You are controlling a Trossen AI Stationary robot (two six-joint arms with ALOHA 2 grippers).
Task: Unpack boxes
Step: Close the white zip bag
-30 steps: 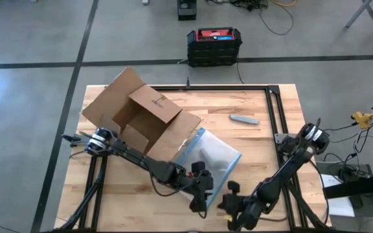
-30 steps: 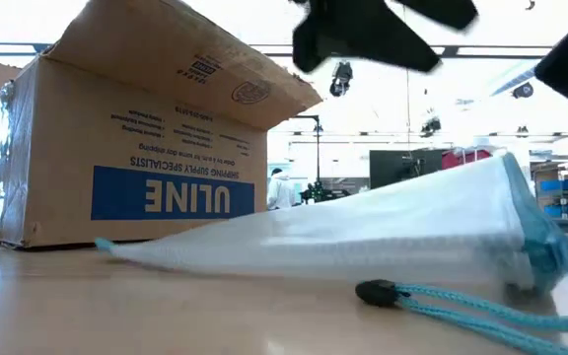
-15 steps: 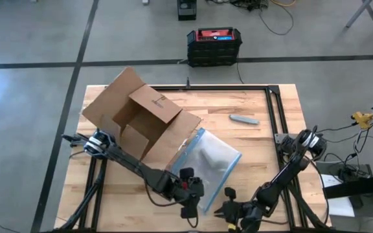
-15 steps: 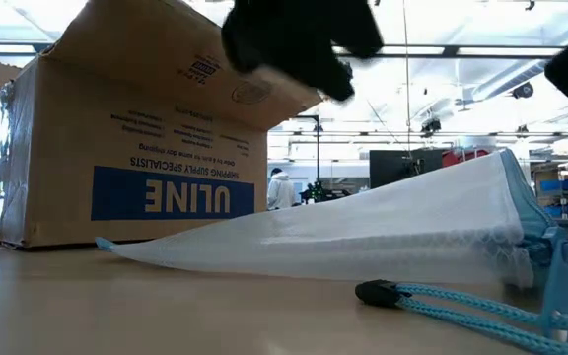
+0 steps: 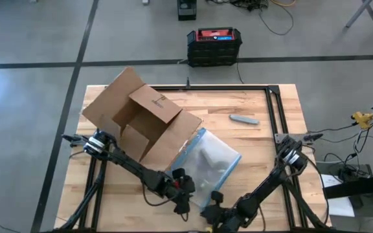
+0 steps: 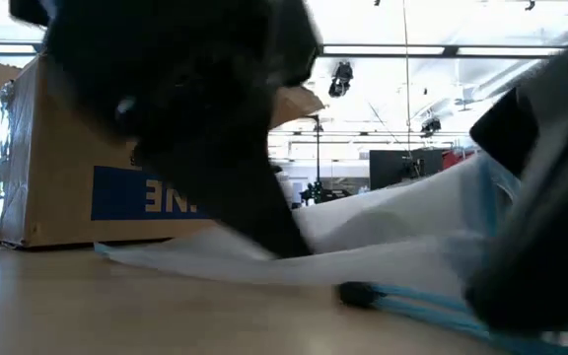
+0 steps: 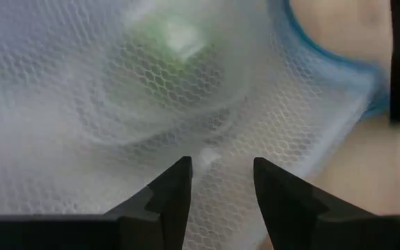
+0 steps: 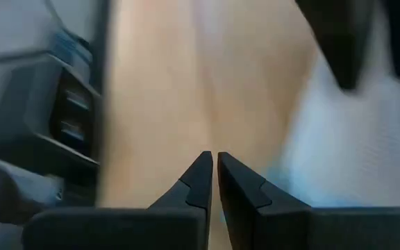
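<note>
Open box (image 5: 138, 116) facing up at far left of counter (image 5: 251, 139), flaps spread. Mesh pouch (image 5: 209, 158) just right of it, blue cord (image 6: 402, 296) trailing near. Grey item (image 5: 244, 119) farther right, well apart. Black crate (image 5: 214, 45) on floor beyond. Left tool (image 5: 181, 191) now at pouch's near-left edge, fingers apart over mesh (image 7: 117, 90). Right tool (image 5: 214, 215) shifted left since before, fingers together. Low view now largely blocked by both arms.

The right hand (image 8: 210, 182) is seen with its two dark fingers (image 8: 195, 184) pressed nearly together, nothing held between them. Beyond them lies the pale wooden bench (image 8: 186, 90). A white mesh pouch (image 8: 346, 153) is seen to one side, a dark blurred frame (image 8: 40, 125) to the other.
</note>
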